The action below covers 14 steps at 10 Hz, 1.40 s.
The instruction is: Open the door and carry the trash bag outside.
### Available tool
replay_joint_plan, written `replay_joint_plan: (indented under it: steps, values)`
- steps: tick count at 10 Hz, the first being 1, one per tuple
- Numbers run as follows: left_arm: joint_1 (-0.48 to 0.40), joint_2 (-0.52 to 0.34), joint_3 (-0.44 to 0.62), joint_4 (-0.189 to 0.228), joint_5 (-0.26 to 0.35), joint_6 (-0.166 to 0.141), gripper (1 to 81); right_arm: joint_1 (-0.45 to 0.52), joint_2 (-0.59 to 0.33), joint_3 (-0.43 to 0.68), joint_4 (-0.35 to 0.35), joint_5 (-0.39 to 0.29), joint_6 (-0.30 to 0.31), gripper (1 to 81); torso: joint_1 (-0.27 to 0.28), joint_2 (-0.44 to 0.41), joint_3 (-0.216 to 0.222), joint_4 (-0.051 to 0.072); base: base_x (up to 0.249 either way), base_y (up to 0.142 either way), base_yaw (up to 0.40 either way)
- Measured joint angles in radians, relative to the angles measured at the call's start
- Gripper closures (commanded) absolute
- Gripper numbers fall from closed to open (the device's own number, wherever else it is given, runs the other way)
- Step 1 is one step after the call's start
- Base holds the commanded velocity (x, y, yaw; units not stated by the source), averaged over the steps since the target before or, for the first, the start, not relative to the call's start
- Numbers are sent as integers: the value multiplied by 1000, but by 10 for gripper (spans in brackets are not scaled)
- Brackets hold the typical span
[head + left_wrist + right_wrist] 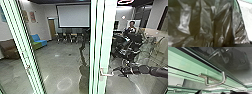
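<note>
In the head view my right gripper (pixel 120 72) reaches in from the right, just beside the metal handle (pixel 107 74) on the pale green door frame (pixel 106 32). The right wrist view has the bent handle (pixel 216 84) on its mounting plate, with my right gripper (pixel 211 92) open a short way from it and nothing between its fingers. Close to the left wrist camera hangs the black trash bag (pixel 206 20), shiny and creased.
Through the glass, a person (pixel 132 27) is at the back right. Chairs (pixel 68 37) stand along a table below a white screen (pixel 73 16). A brown, green and blue sofa (pixel 38 40) is at the left. Another green frame post (pixel 23 50) slants down the left side.
</note>
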Motion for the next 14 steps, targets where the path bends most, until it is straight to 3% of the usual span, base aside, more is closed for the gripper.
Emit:
replay_joint_plan:
  steps: [4,14]
  values:
    - [0,0,0,-1,-1,0,811,-4,90,-120,0,-37,60,10,0,0,0,0,0,0,0]
    - [0,-2,-6,-2,-2,0,811,-30,228,-282,3,-68,100,10,1,0,-1,0,0,0,0]
